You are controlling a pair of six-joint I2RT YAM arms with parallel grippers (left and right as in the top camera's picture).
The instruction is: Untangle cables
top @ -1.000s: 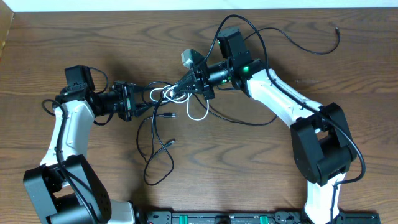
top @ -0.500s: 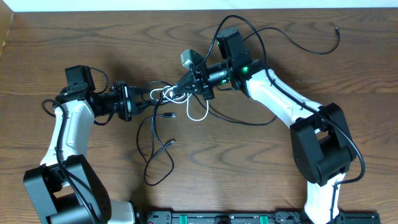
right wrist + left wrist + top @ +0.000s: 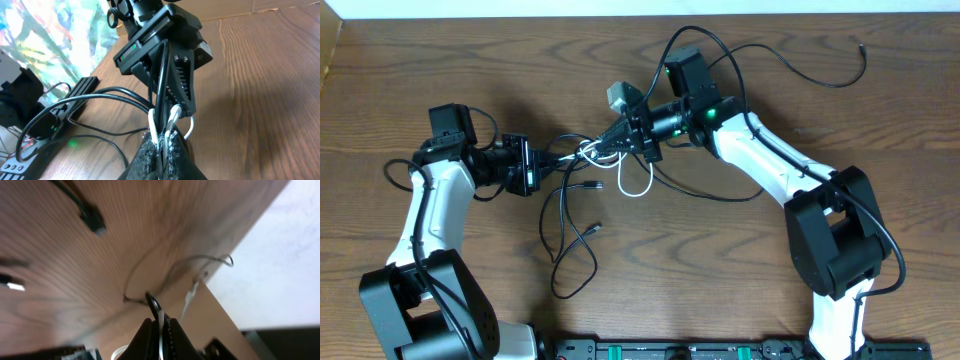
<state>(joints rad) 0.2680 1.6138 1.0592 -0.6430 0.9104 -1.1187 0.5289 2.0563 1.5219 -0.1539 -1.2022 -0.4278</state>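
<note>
1. Left gripper (image 3: 160, 325) pressed together; blurred view, but it seems to pinch the white cord (image 3: 173, 116).
2. Right gripper (image 3: 161, 143) pinches white cord and black cord (image 3: 594, 229); tangle hangs between grippers, mid-table (image 3: 720, 280).

A wooden table (image 3: 470, 80) bears the black cord (image 3: 594, 229) and white cord (image 3: 638, 193).

Overhead straight down, both wrist views close on the cables (image 3: 590, 150)

Clad in white shells along left arm (image 3: 420, 215) and right arm (image 3: 770, 165), jointed with boxy black housings (image 3: 835, 240), trailed by thick black wires (image 3: 903, 262), lit green (image 3: 708, 113) near right wrist.
</note>
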